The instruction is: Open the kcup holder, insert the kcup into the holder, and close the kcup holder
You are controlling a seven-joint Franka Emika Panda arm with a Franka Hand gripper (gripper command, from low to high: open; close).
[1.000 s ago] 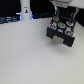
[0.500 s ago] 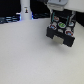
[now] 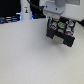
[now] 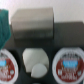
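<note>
In the exterior view the black kcup holder (image 3: 61, 31) stands at the back right with its drawer pulled out and pod tops showing inside. My gripper (image 3: 59, 19) hangs right above the open drawer under the white arm; its fingers are too blurred to read. A small green spot among the pods there may be the kcup (image 3: 61, 23). In the wrist view an empty opening of the holder (image 4: 35, 62), with a pale surface showing through, lies between two red-lidded pods (image 4: 7, 64) (image 4: 68, 63). The kcup's green top does not show there.
A pale grey block (image 4: 32, 23) fills the far side of the wrist view, with something teal (image 4: 4, 25) beside it. In the exterior view dark equipment and a white bottle-like object (image 3: 26, 11) stand at the back left. The white table (image 3: 30, 57) spreads in front.
</note>
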